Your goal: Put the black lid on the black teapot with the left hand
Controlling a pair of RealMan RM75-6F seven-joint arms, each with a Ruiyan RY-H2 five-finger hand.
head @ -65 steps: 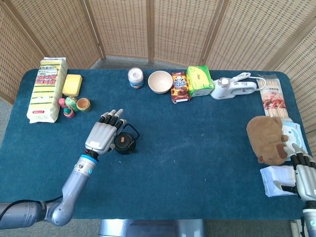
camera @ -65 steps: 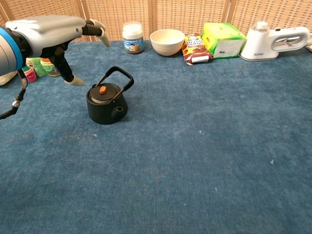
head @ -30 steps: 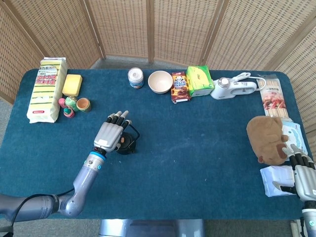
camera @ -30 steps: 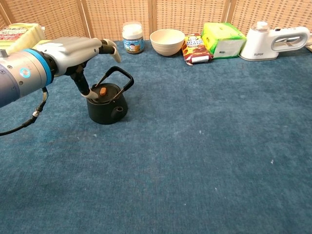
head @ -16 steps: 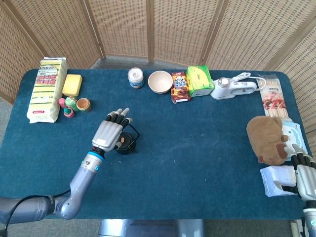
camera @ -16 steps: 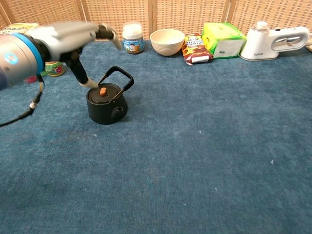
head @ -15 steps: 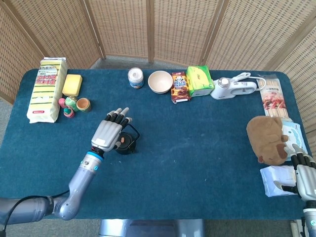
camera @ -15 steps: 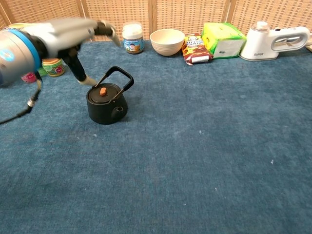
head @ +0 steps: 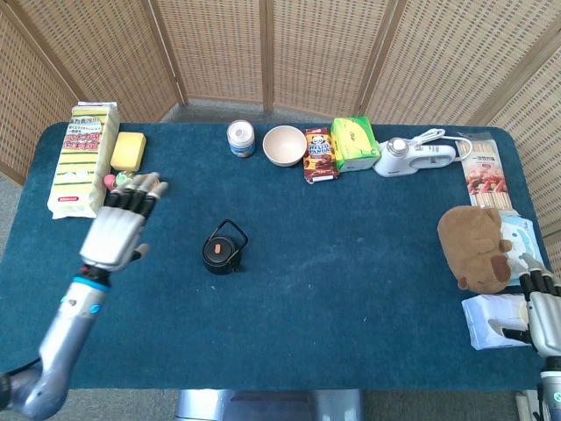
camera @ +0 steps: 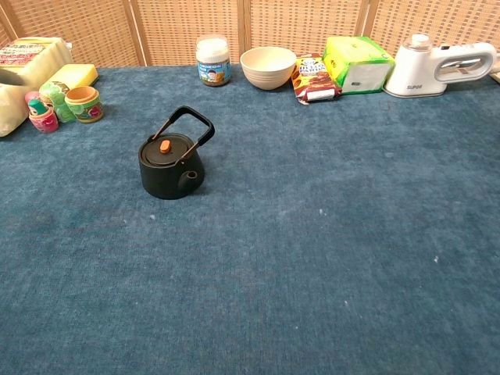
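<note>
Lid (camera: 164, 147) seated on teapot (camera: 171, 173); task looks done. Your left hand (head: 119, 230) well left, fingers spread, empty. Right hand (head: 541, 311) near-right edge; can't tell. Next: park.

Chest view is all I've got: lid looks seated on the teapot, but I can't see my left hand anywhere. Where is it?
Observer: The left hand hangs off to the teapot's left, apart from it, fingers spread, holding nothing.
Operator: Is it near those little cups?
Observer: Its fingertips lie just below the nesting dolls in the head view.
Operator: And the right hand?
Observer: The right hand sits at the table's far right edge, beside a white packet, below the brown plush toy.
</note>
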